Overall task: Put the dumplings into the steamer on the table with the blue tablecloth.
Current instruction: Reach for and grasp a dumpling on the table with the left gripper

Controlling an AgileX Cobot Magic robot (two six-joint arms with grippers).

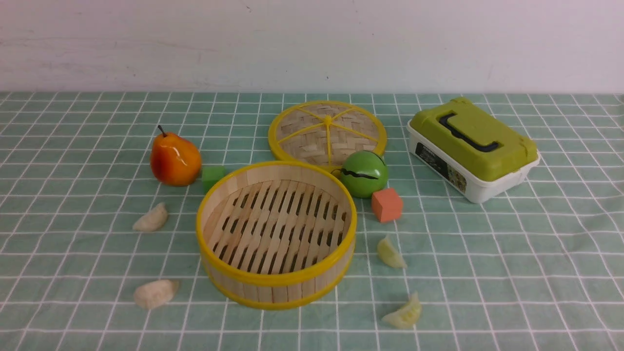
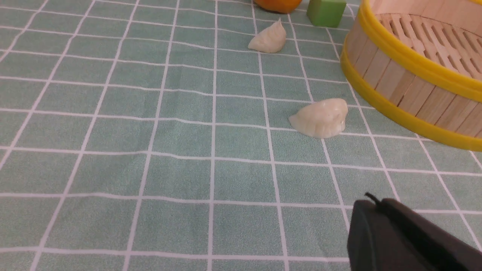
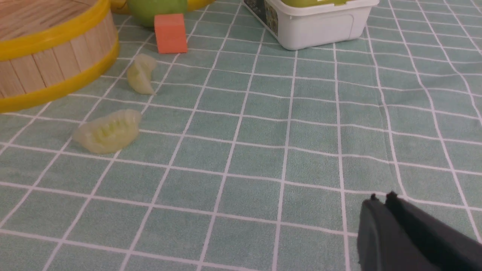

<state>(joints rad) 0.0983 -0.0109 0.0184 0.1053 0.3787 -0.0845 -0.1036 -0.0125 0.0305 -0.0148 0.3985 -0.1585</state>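
left gripper [image 2: 371,201] and right gripper [image 3: 380,199] sit closed and empty above the tablecloth [image 2: 113,169], so each should open wide first, then pinch its nearest piece, white dumpling [image 1: 156,294] or green dumpling [image 1: 403,314], both toward the table's [image 1: 536,273] front edge, flanking the empty steamer [image 1: 275,282].

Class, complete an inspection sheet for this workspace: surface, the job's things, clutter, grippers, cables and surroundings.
Surface: blue tablecloth, gridded, slightly rippled.
Job's things: steamer upright and empty; cream-white dumplings on the cloth to its left, yellow-green dumplings to its right, all outside it.
Clutter: pear, green cube, woven lid, green ball, orange cube, green-lidded box.
Grippers: left gripper shut, holding nothing; right gripper shut, holding nothing.
Cables: nothing seen.
Surroundings: plain white wall behind.
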